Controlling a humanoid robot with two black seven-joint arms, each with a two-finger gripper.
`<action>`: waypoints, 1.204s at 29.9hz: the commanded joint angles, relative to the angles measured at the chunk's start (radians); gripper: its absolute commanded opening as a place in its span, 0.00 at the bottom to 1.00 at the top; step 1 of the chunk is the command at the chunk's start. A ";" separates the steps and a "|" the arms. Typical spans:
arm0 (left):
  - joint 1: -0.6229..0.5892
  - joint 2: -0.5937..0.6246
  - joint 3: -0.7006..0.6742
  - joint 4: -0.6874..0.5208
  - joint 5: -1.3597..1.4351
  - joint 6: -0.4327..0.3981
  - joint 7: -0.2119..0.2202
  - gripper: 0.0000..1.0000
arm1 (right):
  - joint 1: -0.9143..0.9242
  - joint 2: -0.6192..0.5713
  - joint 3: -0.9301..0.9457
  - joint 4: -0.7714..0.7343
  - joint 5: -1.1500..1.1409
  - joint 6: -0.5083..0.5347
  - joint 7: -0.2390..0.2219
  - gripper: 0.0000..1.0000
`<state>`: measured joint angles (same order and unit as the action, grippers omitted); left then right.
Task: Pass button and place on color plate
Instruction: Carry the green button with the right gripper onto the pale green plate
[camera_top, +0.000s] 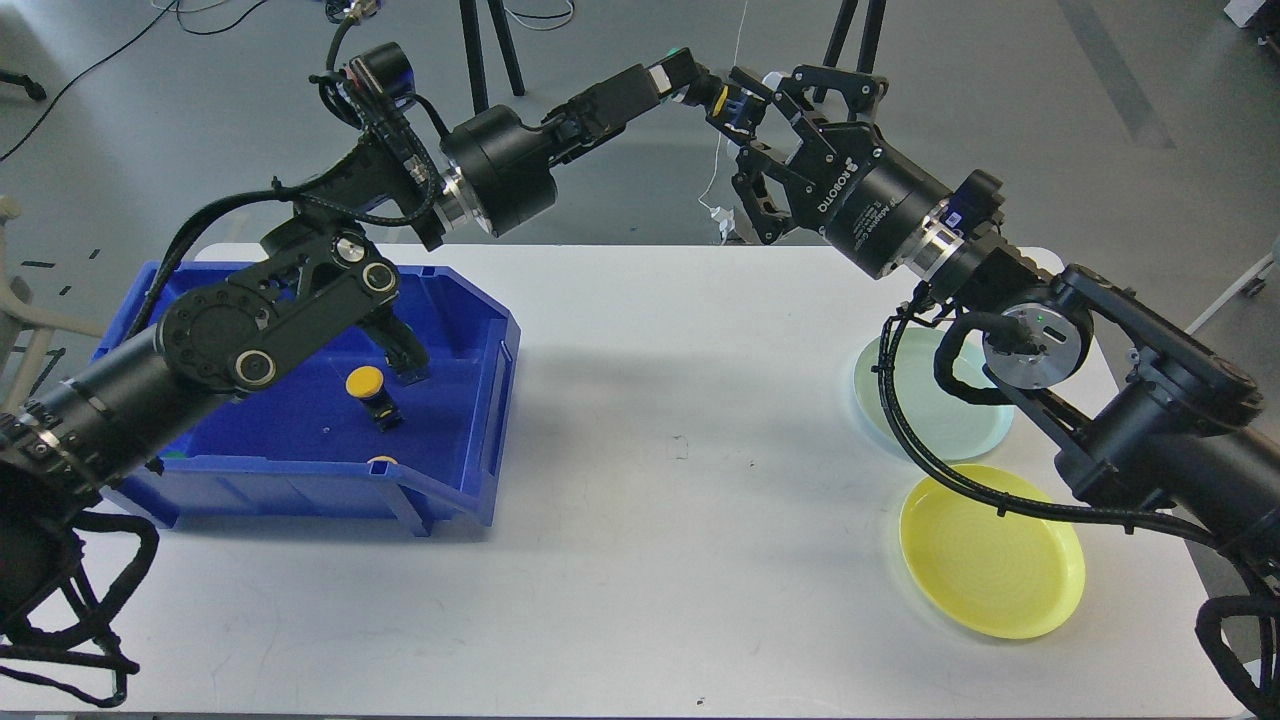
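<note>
Both end effectors meet in the air above the far edge of the counter. The left end effector is closed on a button, only partly visible with a green tip. The right end effector has its fingers nearly closed around the same spot. Left of the counter's centre, the bin holds a yellow button. At right lie the green plate and yellow plate.
</note>
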<state>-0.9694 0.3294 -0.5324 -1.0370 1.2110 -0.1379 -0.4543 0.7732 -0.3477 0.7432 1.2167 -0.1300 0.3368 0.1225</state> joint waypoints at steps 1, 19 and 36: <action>0.000 -0.001 -0.006 0.000 -0.007 0.001 -0.003 0.89 | -0.003 -0.019 0.011 0.001 0.000 -0.002 0.000 0.09; 0.021 0.003 -0.077 0.115 -0.663 0.018 -0.034 1.00 | -0.310 -0.419 -0.050 -0.088 -0.014 -0.007 -0.004 0.10; 0.040 0.003 -0.067 0.117 -0.657 0.021 -0.034 1.00 | -0.250 -0.202 -0.163 -0.467 -0.016 -0.025 -0.099 0.19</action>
<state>-0.9298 0.3314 -0.6015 -0.9218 0.5492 -0.1179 -0.4887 0.5160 -0.5568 0.5833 0.7703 -0.1456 0.3109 0.0238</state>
